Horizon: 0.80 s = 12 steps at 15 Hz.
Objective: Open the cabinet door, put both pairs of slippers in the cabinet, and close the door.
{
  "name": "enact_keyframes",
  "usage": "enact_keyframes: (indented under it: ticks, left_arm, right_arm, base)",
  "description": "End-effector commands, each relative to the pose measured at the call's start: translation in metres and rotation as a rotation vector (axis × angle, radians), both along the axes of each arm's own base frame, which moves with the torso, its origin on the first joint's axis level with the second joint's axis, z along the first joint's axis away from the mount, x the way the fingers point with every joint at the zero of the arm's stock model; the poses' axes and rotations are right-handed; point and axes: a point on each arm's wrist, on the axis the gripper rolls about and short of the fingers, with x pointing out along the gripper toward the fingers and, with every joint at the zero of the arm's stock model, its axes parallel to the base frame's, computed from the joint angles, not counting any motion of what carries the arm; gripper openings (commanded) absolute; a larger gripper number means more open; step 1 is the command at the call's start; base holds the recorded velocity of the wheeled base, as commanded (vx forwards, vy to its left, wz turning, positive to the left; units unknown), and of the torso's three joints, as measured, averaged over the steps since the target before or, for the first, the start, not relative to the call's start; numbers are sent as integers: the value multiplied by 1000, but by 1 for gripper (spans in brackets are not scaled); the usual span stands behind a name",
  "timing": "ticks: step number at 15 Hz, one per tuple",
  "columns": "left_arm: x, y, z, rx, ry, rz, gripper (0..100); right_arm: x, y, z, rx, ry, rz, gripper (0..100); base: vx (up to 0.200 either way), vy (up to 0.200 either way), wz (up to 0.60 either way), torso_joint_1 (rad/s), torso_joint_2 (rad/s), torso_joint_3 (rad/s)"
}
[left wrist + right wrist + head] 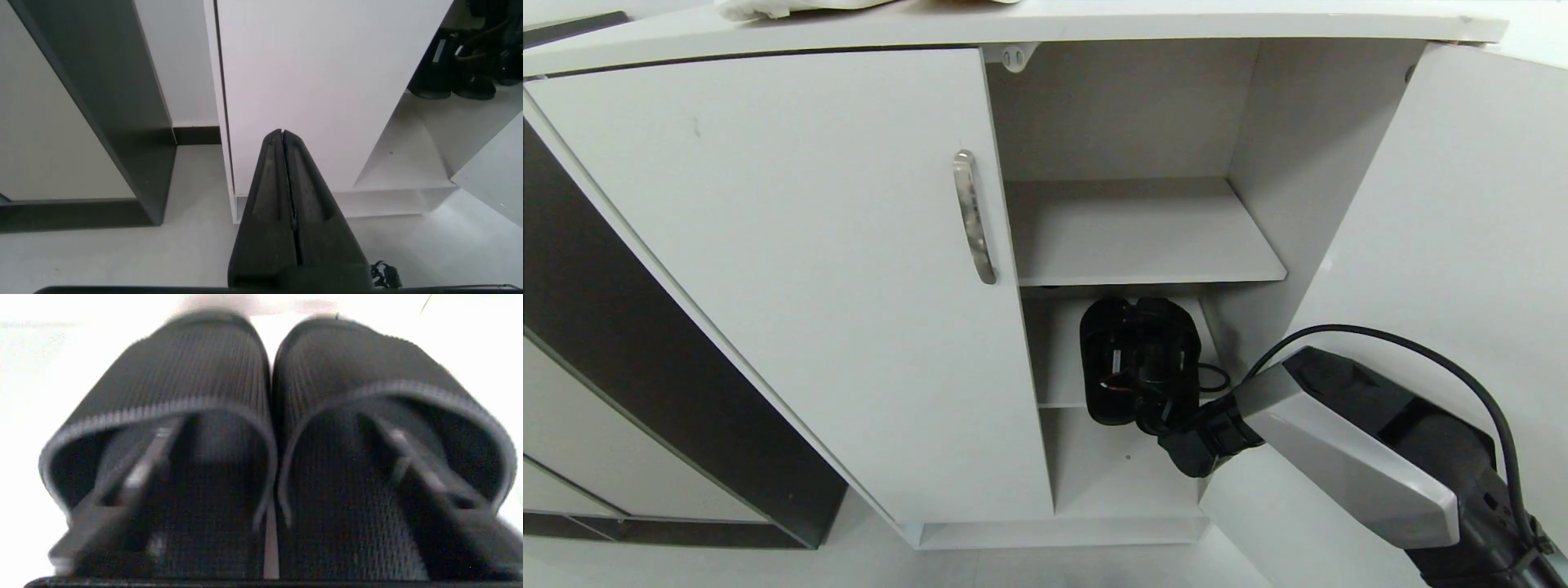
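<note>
The white cabinet has its right door [1445, 245] swung open and its left door [792, 269] closed, with a metal handle [974, 216]. A pair of black slippers [1139, 359] sits side by side on the lower shelf [1058, 351] inside. My right gripper [274, 474] is pushed into the pair, open, with one finger [139, 482] inside each slipper [163, 400]. My left gripper [282, 139] is shut on nothing, low in front of the closed door, above the floor. The slippers [470, 49] also appear at the edge of the left wrist view.
The upper shelf [1143, 237] is bare. A dark-framed panel [645, 351] stands just left of the cabinet. Something white [792, 6] lies on the cabinet top. The open door hems in my right arm on its outer side. Pale floor [1054, 563] lies below.
</note>
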Motion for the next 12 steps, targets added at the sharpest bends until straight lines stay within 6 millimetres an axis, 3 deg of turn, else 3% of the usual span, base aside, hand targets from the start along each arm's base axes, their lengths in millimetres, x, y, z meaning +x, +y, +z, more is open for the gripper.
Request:
enact_keyframes:
  ticks: [1, 6, 9, 12]
  left_arm:
    - [0, 0, 0, 0, 0, -1, 0]
    - [0, 0, 0, 1, 0, -1, 0]
    - [0, 0, 0, 1, 0, -1, 0]
    - [0, 0, 0, 3, 0, -6, 0]
  right_arm:
    - [-5, 0, 2, -5, 7, 4, 100]
    - [-60, -5, 28, -25, 29, 56, 100]
    - [-114, -14, 22, -60, 71, 124, 100]
    - [-128, -16, 14, -58, 58, 144, 100]
  base:
    - [0, 0, 0, 0, 0, 0]
    - [0, 0, 0, 0, 0, 0]
    - [0, 0, 0, 0, 0, 0]
    - [-133, 0, 0, 3, 3, 2]
